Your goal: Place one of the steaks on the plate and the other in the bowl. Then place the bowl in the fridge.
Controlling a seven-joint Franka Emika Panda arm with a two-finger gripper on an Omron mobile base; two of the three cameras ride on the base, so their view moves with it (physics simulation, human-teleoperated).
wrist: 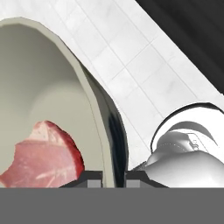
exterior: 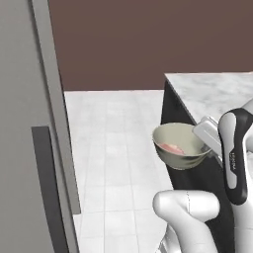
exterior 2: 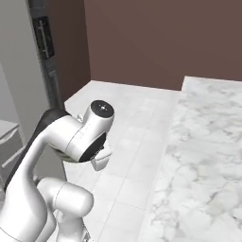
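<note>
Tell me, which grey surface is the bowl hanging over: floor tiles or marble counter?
The floor tiles. The bowl, steak inside, hangs beside the marble counter, off its edge.

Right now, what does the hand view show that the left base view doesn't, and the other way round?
Hand view: the claw shut on the bowl's wall, one fingertip inside and one outside.

Left base view: the bowl carried in the air above the tiled floor, beside the marble counter, with the grey fridge door at the left.

Both: the bowl with a steak lying inside it, and pale floor tiles beneath.
</note>
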